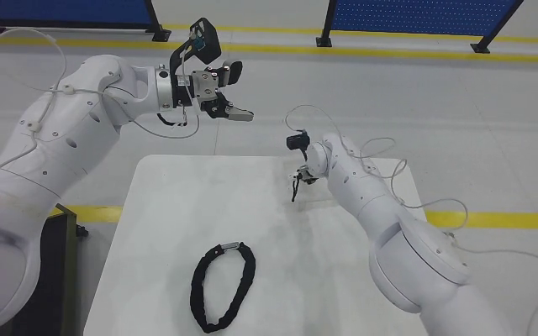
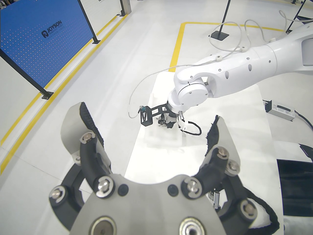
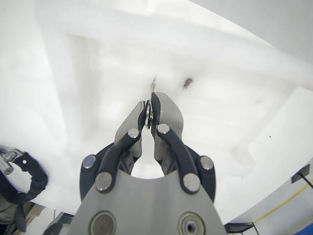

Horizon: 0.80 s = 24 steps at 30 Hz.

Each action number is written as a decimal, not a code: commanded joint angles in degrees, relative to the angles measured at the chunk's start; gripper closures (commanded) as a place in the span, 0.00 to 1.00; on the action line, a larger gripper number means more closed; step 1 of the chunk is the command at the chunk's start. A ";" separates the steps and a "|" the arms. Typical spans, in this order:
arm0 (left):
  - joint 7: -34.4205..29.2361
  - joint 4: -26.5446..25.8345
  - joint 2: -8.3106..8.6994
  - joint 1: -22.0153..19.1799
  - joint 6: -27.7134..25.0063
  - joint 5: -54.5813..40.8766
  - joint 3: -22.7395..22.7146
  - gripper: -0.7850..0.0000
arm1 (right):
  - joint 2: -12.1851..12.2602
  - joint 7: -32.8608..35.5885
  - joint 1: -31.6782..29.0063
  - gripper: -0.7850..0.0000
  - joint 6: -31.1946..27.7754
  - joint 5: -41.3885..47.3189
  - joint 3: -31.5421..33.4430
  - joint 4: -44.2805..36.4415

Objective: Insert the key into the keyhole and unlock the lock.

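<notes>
A black fabric-covered chain lock (image 1: 222, 286) lies looped on the white table (image 1: 160, 210) near its front, with its metal lock head (image 1: 226, 247) at the loop's far end. In the right wrist view the lock head (image 3: 7, 163) shows beside the chain (image 3: 34, 182). My right gripper (image 3: 148, 110) is shut on a small metal key (image 3: 148, 113), its blade tip (image 3: 153, 84) pointing down at the table. In the top view this gripper (image 1: 296, 181) is near the table's far edge. My left gripper (image 1: 241, 113) hangs open beyond the far edge, with its fingers (image 2: 88, 121) spread wide.
A white foam tray (image 3: 171, 50) with shallow recesses lies under the right gripper. Blue barrier panels (image 1: 420, 15) and yellow floor lines (image 1: 471, 220) surround the table. A black bin (image 1: 50, 277) stands at the table's left side.
</notes>
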 commanded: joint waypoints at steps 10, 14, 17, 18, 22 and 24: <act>0.00 0.00 0.00 0.00 0.00 0.00 0.00 0.00 | 1.74 -1.59 2.03 1.00 -7.41 1.61 2.56 0.27; 0.00 0.00 0.00 0.00 0.00 0.00 0.00 0.00 | 2.50 -1.63 1.93 1.00 -10.06 4.32 4.35 0.71; 0.00 0.00 0.00 0.00 0.00 0.00 0.00 0.00 | 2.95 -0.75 1.33 1.00 -11.70 7.19 5.92 0.92; 0.00 0.00 0.00 0.00 0.00 0.00 0.00 0.00 | 2.97 -0.39 1.30 1.00 -10.32 5.94 5.47 0.80; 0.00 0.00 0.00 0.00 0.00 0.00 0.00 0.00 | 2.31 1.07 0.03 1.00 -4.71 0.65 3.10 -2.09; 0.00 0.00 0.00 0.00 0.00 0.00 0.00 0.00 | 2.00 2.01 -0.46 1.00 -4.09 -0.61 2.48 -3.15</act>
